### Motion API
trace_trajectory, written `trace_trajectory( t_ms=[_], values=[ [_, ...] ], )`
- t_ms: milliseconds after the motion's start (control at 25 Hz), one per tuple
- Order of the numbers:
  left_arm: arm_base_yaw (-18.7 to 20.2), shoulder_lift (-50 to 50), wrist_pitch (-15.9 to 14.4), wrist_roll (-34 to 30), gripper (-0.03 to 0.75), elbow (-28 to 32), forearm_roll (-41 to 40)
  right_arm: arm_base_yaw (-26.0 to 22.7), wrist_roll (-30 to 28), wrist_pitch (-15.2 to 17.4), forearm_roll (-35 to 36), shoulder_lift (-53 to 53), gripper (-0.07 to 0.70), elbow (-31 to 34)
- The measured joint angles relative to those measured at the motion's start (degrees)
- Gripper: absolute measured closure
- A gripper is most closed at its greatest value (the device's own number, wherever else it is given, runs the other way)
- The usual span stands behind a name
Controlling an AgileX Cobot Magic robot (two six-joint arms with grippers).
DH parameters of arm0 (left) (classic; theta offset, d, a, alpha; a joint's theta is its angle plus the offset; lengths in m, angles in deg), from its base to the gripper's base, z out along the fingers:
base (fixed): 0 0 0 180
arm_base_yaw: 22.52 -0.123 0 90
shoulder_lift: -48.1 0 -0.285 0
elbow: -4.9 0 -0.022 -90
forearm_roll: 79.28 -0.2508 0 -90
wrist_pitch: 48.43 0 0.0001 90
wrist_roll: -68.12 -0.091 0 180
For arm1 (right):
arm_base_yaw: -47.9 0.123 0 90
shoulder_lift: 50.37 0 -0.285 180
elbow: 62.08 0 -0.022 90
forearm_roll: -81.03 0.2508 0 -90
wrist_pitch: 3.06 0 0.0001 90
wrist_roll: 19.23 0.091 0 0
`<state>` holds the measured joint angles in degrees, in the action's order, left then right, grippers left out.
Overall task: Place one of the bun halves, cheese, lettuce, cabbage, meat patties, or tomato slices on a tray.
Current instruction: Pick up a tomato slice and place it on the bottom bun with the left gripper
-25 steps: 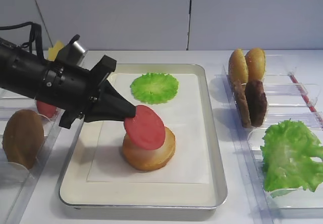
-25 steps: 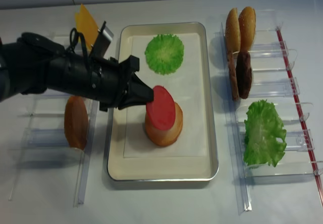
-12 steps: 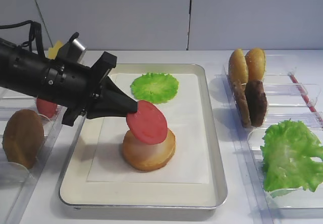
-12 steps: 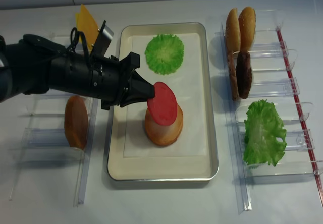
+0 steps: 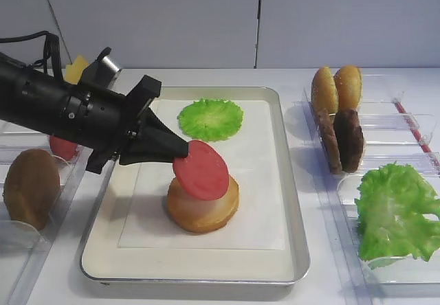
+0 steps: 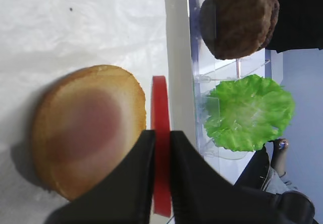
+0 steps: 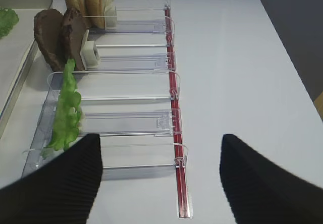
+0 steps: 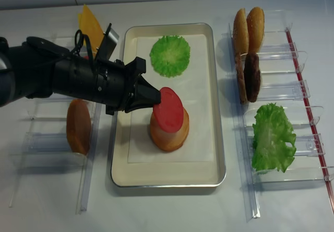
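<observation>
My left gripper [image 5: 180,159] pinches one of the tomato slices [image 5: 201,170] by its edge, tilted over the bun half [image 5: 203,207] on the tray [image 5: 289,202], so it could slide off sideways if I drop it crooked.

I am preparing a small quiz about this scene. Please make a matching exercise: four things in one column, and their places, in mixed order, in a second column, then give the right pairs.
Things:
1. tomato slice
2. bun half
3. flat green leaf
4. meat patties

Places:
A. upright in the clear rack on the right
B. pinched in the left gripper
C. far end of the tray
D. on the tray's white paper, under the red slice

Pairs: 1-B, 2-D, 3-C, 4-A
</observation>
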<state>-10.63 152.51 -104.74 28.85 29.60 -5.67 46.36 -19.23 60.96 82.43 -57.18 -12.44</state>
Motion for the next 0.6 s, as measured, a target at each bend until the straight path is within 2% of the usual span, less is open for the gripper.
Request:
trace_trajectory(
  t_ms=[280, 600],
  values=[
    [1.65, 1.70, 0.03, -1.09, 0.644, 0.00, 1.95, 0.00, 0.00, 0.00, 0.00, 0.00, 0.104, 0.00],
    [0.97, 2.07, 0.14, -1.66, 0.644, 0.00, 1.05, 0.00, 0.00, 0.00, 0.00, 0.00, 0.104, 0.00]
  ],
)
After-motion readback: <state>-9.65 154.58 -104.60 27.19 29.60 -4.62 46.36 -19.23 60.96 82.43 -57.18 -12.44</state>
